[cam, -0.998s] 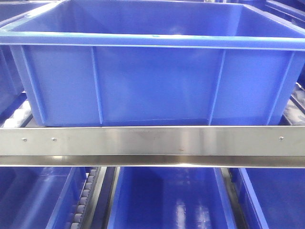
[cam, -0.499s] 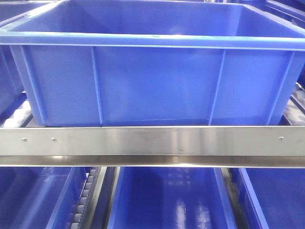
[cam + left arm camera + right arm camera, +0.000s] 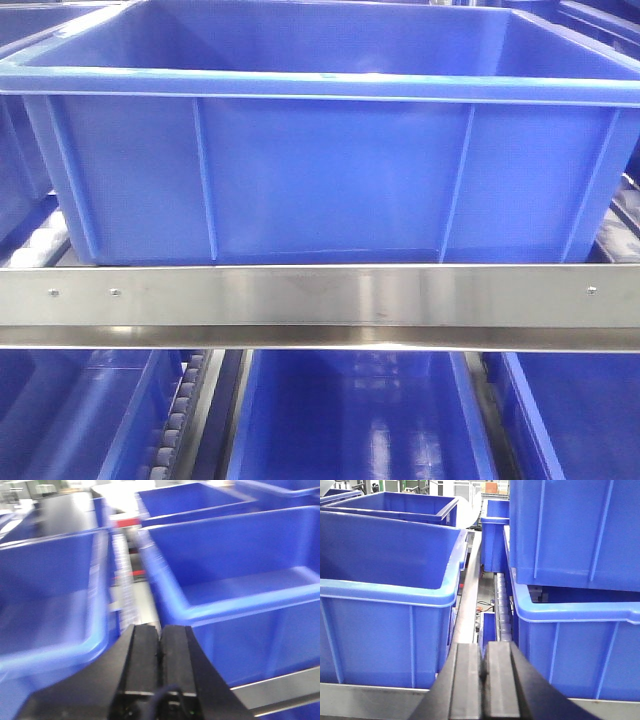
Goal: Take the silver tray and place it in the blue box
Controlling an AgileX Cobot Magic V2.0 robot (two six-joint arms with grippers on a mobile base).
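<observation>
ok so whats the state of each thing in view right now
blue box: upright on the rack, open-topped, nothing seen inside
left gripper: shut, empty
right gripper: shut, empty
silver tray: not in view

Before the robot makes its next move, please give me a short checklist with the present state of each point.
1. Silver tray located: not ok. It shows in none of the three views.
2. Blue box in place: ok. It stands on the rack behind the steel rail, open side up.
3. Box interior free: cannot tell. The front view shows only the upper part of the inside walls.
4. Left gripper free: ok. Its fingers are shut together with nothing between; the picture is blurred.
5. Right gripper free: ok. It is shut and empty, pointing at the gap between two blue crates.
</observation>
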